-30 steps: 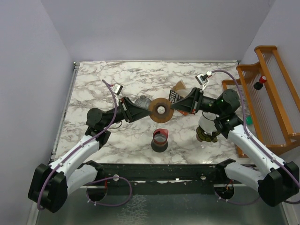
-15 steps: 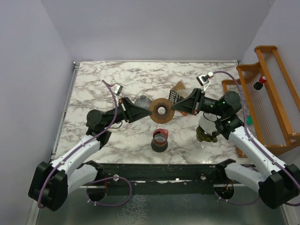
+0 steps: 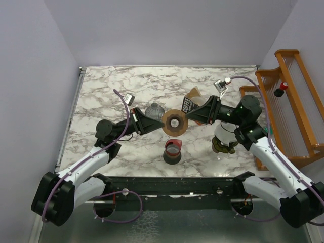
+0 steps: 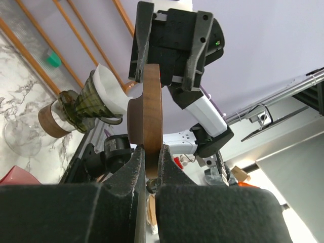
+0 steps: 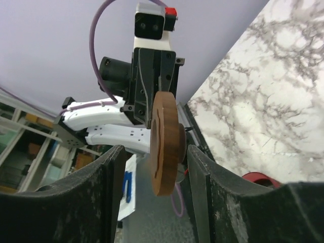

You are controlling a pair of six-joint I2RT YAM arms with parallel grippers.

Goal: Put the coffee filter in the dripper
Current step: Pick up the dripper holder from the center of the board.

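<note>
A brown wooden disc with a centre hole (image 3: 173, 122) hangs in the air between both arms. My left gripper (image 3: 163, 123) is shut on its rim, its pads (image 4: 136, 157) pinching the disc's edge (image 4: 147, 116). My right gripper (image 3: 188, 117) stands open around the disc's far side (image 5: 166, 147); its fingers (image 5: 197, 167) do not touch the wood. The coffee filter (image 4: 112, 88), a white paper cone, sits in the mouth of a green ribbed glass dripper (image 4: 83, 101). In the top view, filter (image 3: 223, 132) and dripper (image 3: 223, 147) lie under the right arm, partly hidden.
A clear ribbed glass cone (image 3: 153, 109) stands behind the left gripper. A red cup (image 3: 172, 148) is on the marble near the front middle. The brown-and-orange COFFEE carton (image 3: 194, 101) lies behind the right gripper. An orange wooden rack (image 3: 288, 101) lines the right edge.
The left gripper closed on the wooden disc, then the right gripper opened off it. The disc has shifted slightly downward with the left arm.
</note>
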